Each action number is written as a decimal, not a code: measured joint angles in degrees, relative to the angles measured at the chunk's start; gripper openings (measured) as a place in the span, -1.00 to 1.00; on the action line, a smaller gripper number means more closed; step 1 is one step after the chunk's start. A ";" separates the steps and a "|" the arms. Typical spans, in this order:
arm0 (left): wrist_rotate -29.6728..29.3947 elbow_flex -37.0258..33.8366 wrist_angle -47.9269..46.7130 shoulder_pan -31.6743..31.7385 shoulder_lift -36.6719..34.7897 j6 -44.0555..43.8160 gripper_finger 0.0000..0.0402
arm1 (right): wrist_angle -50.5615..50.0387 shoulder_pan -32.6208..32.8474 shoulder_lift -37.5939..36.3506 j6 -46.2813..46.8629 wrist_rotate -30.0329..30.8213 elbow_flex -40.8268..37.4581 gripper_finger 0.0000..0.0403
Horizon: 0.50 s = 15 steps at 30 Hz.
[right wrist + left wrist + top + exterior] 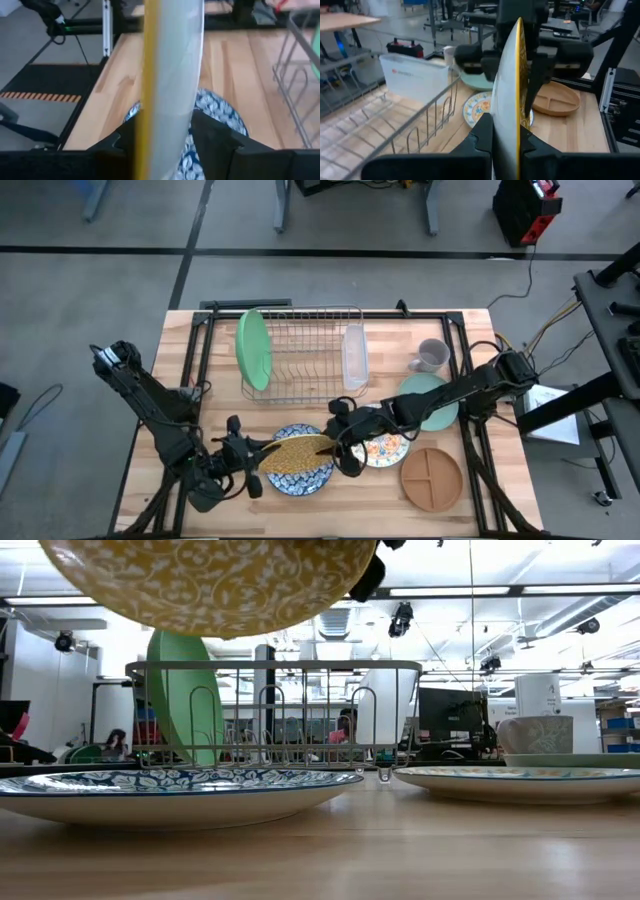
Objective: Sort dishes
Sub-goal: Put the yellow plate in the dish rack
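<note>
Both tools clamp the gold plate (297, 452) by opposite rims, the left tool (250, 457) at its left edge and the right tool (340, 442) at its right, holding it in the air above a blue-patterned plate (300, 476) on the wooden counter (320, 515). Beside lie the floral plate (388, 448), the pale teal plate (432, 402) and the brown divided plate (432, 477). The green plate (252, 349) stands upright in the wire rack (305, 352). Beyond is grey floor and a workshop with monitors.

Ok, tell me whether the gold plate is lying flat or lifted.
Lifted: the gold plate hangs edge-up above the blue patterned plate, pinched between left gripper and right gripper.
</note>
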 joint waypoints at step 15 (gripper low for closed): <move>-0.27 5.75 -0.32 0.02 -0.23 8.34 -0.20 | 2.08 -1.30 -1.31 -5.30 -1.84 -0.59 -0.86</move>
